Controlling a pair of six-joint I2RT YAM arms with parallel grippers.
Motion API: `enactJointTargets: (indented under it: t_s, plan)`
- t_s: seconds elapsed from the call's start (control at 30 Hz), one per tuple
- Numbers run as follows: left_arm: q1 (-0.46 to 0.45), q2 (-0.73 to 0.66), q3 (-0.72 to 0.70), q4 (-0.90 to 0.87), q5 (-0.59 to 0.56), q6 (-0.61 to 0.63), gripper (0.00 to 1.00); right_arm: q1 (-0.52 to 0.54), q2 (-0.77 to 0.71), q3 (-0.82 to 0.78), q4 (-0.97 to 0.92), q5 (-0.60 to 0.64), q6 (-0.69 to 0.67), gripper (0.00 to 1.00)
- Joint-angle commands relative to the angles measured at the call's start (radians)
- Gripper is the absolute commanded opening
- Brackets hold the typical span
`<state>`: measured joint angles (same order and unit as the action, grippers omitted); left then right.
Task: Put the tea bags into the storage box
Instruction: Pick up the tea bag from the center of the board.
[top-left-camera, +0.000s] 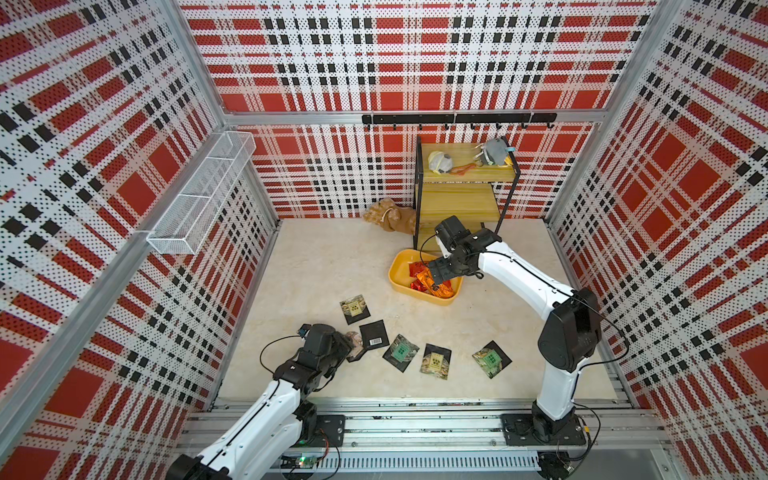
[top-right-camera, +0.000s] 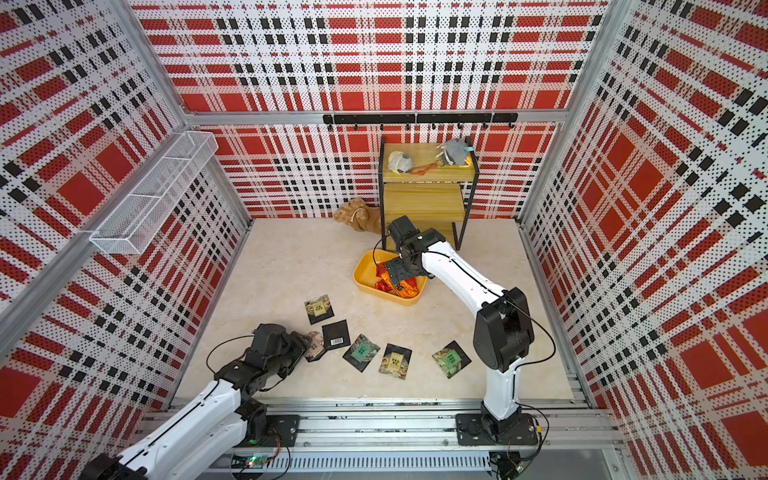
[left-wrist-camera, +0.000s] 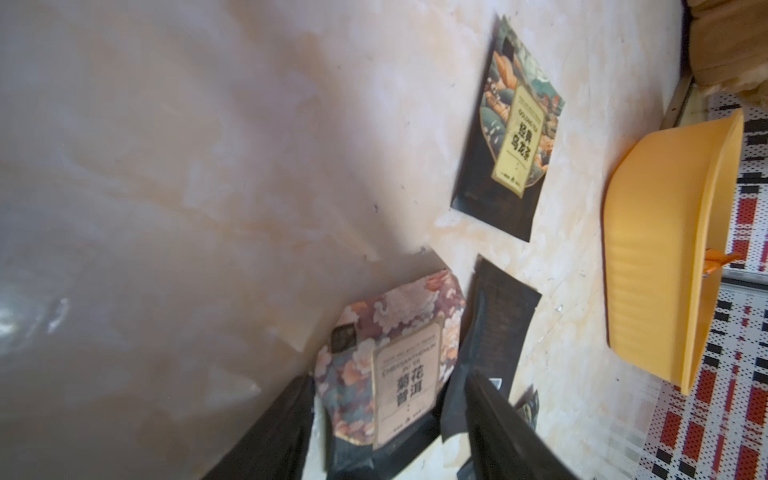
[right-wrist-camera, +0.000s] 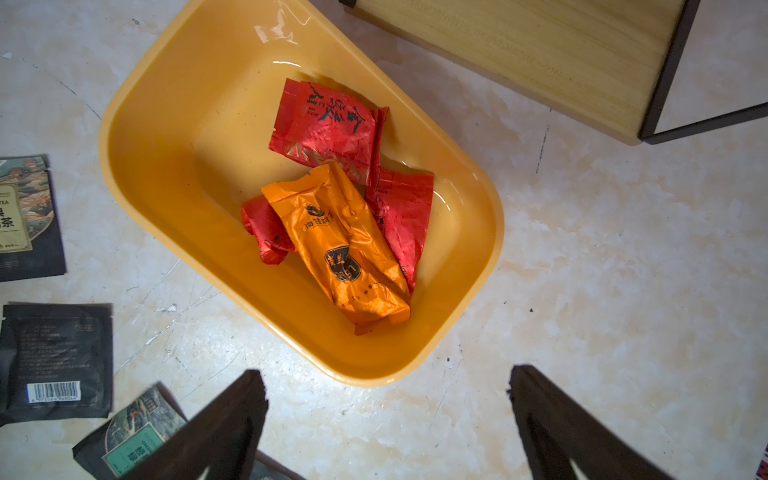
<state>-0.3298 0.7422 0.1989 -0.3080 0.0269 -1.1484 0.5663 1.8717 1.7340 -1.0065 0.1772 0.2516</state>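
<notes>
Tea bags (top-left-camera: 400, 352): likely light, slippery; pinch by edge. Six loose lower centre, others in storage box (top-left-camera: 399, 270) right of centre. Left gripper (left-wrist-camera: 388, 376) spread astride floral sachet (left-wrist-camera: 390, 332); right gripper (right-wrist-camera: 386, 372) spread, empty.

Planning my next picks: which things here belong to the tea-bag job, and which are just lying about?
Job: yellow storage box; red sachets and orange sachet inside it; five black sachets and floral sachet outside it.
Lying about: brown plush toy, wooden shelf, wire mesh basket, hook rail.
</notes>
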Motion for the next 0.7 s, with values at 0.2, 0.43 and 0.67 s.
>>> enactJointTargets:
  t_s: [0.2,0.43,0.67]
  plan:
    - [0.018,-0.139,-0.101,0.040,0.062,-0.053,0.58,-0.006,-0.031,0.009,-0.021,0.007,0.003,0.98]
    - [0.027,-0.151,-0.127,0.078,0.081,-0.062,0.50,-0.006,-0.031,0.006,-0.024,0.008,0.005,0.98]
    - [0.028,-0.044,-0.126,0.169,0.099,-0.040,0.48,-0.006,-0.034,0.001,-0.025,0.011,0.003,0.98]
